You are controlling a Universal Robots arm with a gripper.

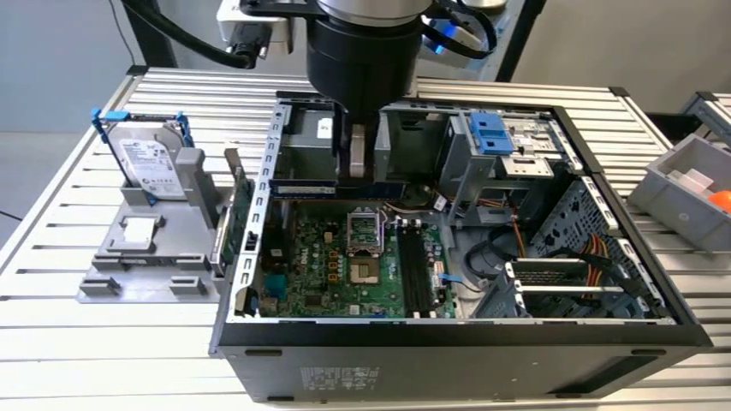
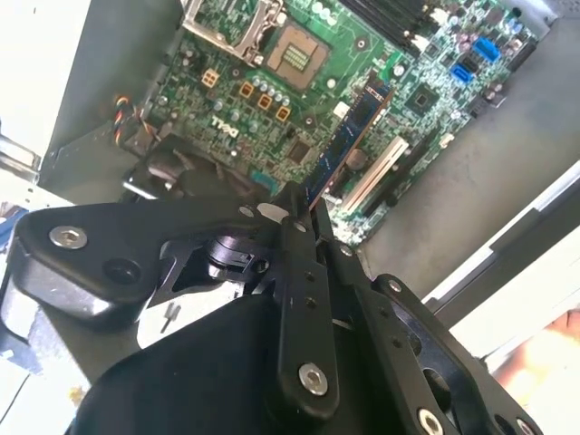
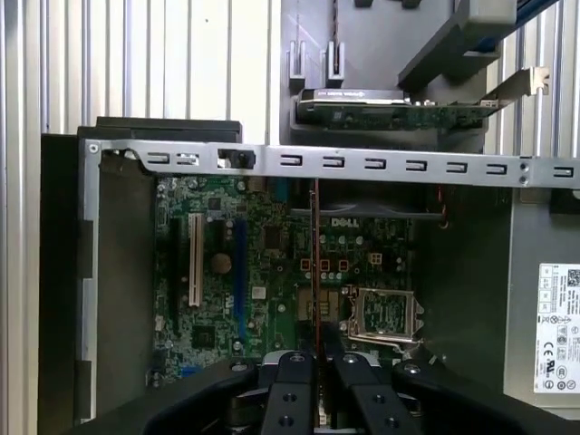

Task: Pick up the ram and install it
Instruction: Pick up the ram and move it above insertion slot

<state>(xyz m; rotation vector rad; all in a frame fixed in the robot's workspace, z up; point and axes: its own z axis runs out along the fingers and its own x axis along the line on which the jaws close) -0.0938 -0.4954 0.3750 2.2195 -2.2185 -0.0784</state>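
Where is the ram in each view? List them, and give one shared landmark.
Exterior view: the ram is a blue strip held level in the claw.
Second wrist view: blue stick slanting out from the claw tips.
First wrist view: thin edge-on line running out from the claw.
Shared landmark: the CPU socket.

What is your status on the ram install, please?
Claw shut on the ram. Ram above the motherboard, not yet seated. Nothing in the way.

The computer case (image 1: 457, 342) lies open on the table (image 1: 68, 360), the motherboard (image 1: 331, 265) in it. Above the motherboard the gripper (image 3: 315, 362) clamps the ram (image 3: 315, 263). The hard drive (image 1: 151, 163) stands in a holder (image 1: 143, 248) at the exterior view's left, a bin (image 1: 668, 193) at its right.
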